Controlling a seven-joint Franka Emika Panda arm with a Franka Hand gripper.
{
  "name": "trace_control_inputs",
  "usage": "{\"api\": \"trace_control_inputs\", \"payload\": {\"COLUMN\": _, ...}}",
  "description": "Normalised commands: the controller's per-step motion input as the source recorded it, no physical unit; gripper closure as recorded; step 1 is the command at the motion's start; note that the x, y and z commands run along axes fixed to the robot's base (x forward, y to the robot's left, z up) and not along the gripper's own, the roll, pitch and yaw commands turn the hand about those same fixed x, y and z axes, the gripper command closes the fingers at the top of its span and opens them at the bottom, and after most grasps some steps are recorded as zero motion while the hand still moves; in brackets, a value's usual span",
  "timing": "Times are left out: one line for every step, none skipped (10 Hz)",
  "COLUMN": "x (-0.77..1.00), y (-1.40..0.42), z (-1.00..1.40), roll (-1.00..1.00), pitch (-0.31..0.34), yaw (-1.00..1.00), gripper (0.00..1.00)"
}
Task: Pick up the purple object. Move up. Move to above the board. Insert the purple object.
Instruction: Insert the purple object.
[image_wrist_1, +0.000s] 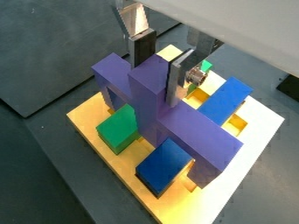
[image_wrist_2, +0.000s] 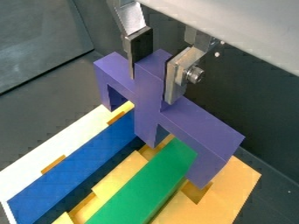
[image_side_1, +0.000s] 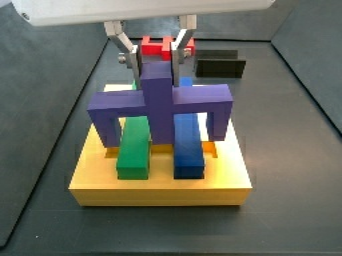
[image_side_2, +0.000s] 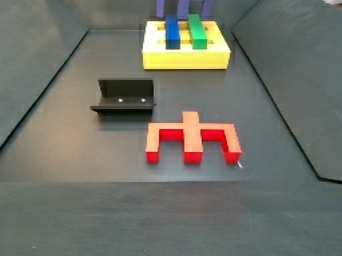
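In a wrist view, the gripper (image_wrist_1: 163, 63) is clamping the raised central ridge of the matte purple bridge-shaped block (image_wrist_1: 158, 109), its flat silver fingers (image_wrist_1: 142, 48) pressing dark pads against opposite faces of that ridge, a hold that is keeping the crossbar level and the legs pointing down. The purple block is hovering over the thick yellow square board (image_wrist_1: 93, 131), straddling the long green bar (image_wrist_1: 121, 129) and the long blue bar (image_wrist_1: 176, 157) so that its legs are hanging outside them. In a wrist view from the opposite side, the gripper (image_wrist_2: 162, 59) is showing the same closed grasp on the purple block (image_wrist_2: 163, 109), and one leg is hovering above the yellow board (image_wrist_2: 233, 192) beside the green bar (image_wrist_2: 146, 194), with the blue bar (image_wrist_2: 76, 175) lying parallel; the legs are not yet seated in their slots. In a side view, the gripper (image_side_1: 158, 50) is standing at twelve o'clock of the purple block (image_side_1: 160, 105), the green bar (image_side_1: 134, 145) and blue bar (image_side_1: 189, 150) are running toward six o'clock under the crossbar, and a small red piece (image_side_1: 158, 45) and a black box (image_side_1: 218, 67) are lying beyond. In a side view from farther off, the board (image_side_2: 187, 55) is at twelve o'clock, the dark L-shaped fixture (image_side_2: 124, 97) near centre, and a red notched block (image_side_2: 191, 140) toward five o'clock, both well apart from it. Judgement: insertion has not yet begun.
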Motion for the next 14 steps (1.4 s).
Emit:
{"api": "trace_control_inputs", "payload": {"x": 0.02, "y": 0.00, "z": -0.09, "roll": -0.02, "pitch": -0.034, "yaw": 0.02, "gripper": 1.00}}
{"api": "trace_control_inputs", "payload": {"x": 0.05, "y": -0.01, "z": -0.18, "roll": -0.06, "pitch": -0.080, "yaw": 0.00, "gripper": 1.00}}
{"api": "trace_control_inputs", "payload": {"x": 0.09, "y": -0.01, "z": -0.20, "roll": -0.06, "pitch": -0.084, "yaw": 0.00, "gripper": 1.00}}
{"api": "trace_control_inputs", "payload": {"x": 0.16, "y": -0.03, "z": -0.17, "roll": -0.06, "pitch": -0.077, "yaw": 0.00, "gripper": 1.00}}
{"api": "trace_control_inputs", "payload": {"x": 0.15, "y": -0.01, "z": -0.19, "roll": -0.06, "pitch": -0.077, "yaw": 0.00, "gripper": 1.00}}
{"api": "trace_control_inputs", "payload": {"x": 0.06, "y": 0.00, "z": -0.16, "roll": -0.03, "pitch": -0.054, "yaw": 0.00, "gripper": 1.00}}
{"api": "trace_control_inputs", "payload": {"x": 0.00, "y": 0.00, "z": -0.16, "roll": 0.00, "pitch": -0.046, "yaw": 0.00, "gripper": 1.00}}
{"api": "trace_control_inputs", "payload": {"x": -0.12, "y": 0.00, "z": -0.11, "roll": 0.00, "pitch": -0.036, "yaw": -0.01, "gripper": 1.00}}
{"api": "trace_control_inputs", "payload": {"x": -0.13, "y": 0.00, "z": -0.05, "roll": 0.00, "pitch": -0.017, "yaw": -0.01, "gripper": 1.00}}
{"api": "trace_control_inputs", "payload": {"x": -0.21, "y": 0.01, "z": 0.00, "roll": 0.00, "pitch": 0.000, "yaw": -0.08, "gripper": 1.00}}
{"api": "trace_control_inputs", "payload": {"x": -0.29, "y": 0.01, "z": 0.00, "roll": 0.00, "pitch": 0.000, "yaw": -0.12, "gripper": 1.00}}
{"api": "trace_control_inputs", "payload": {"x": -0.12, "y": 0.00, "z": 0.00, "roll": 0.00, "pitch": 0.000, "yaw": -0.03, "gripper": 1.00}}
{"api": "trace_control_inputs", "payload": {"x": 0.04, "y": -0.02, "z": 0.00, "roll": 0.00, "pitch": 0.000, "yaw": 0.00, "gripper": 1.00}}
{"api": "trace_control_inputs", "payload": {"x": 0.10, "y": -0.04, "z": -0.01, "roll": 0.00, "pitch": 0.000, "yaw": 0.00, "gripper": 1.00}}
